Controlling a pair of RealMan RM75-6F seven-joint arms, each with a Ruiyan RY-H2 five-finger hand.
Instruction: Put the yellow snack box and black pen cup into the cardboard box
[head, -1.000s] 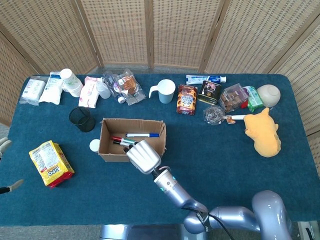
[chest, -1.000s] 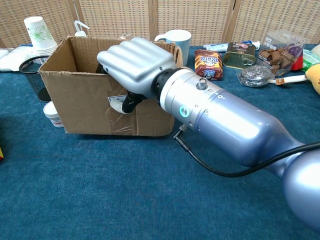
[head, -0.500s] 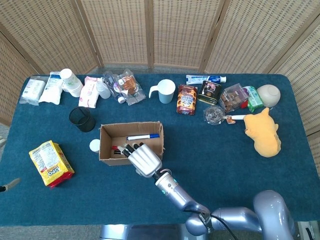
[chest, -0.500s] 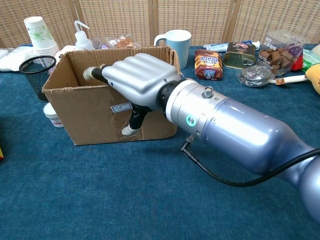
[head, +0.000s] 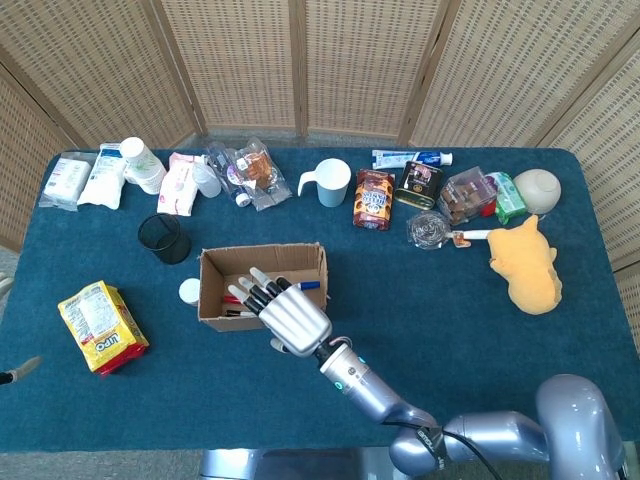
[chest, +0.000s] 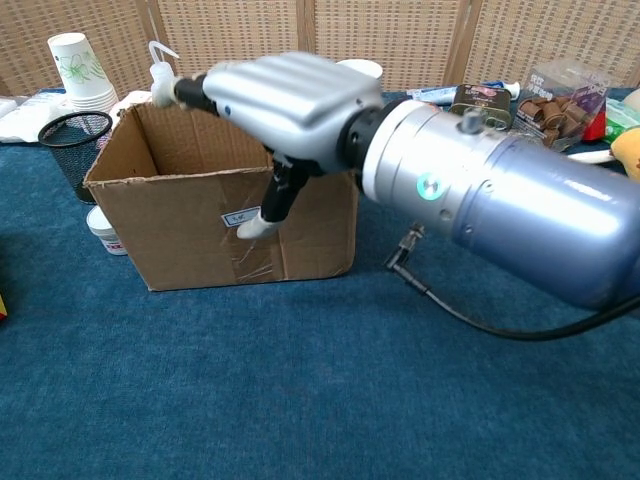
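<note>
We saw the right robot hand (head: 293, 315) spread wide, empty, over the cardboard box (head: 262, 263); the yellow snack box (head: 101, 327) and black pen cup (head: 165, 238) sat outside on the tabletop (head: 450, 310).

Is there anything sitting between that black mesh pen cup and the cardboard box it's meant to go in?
Nothing visible does. The black pen cup stands just off the cardboard box's far left corner with bare cloth between them. The right hand hovers open over the box's opening.
</note>
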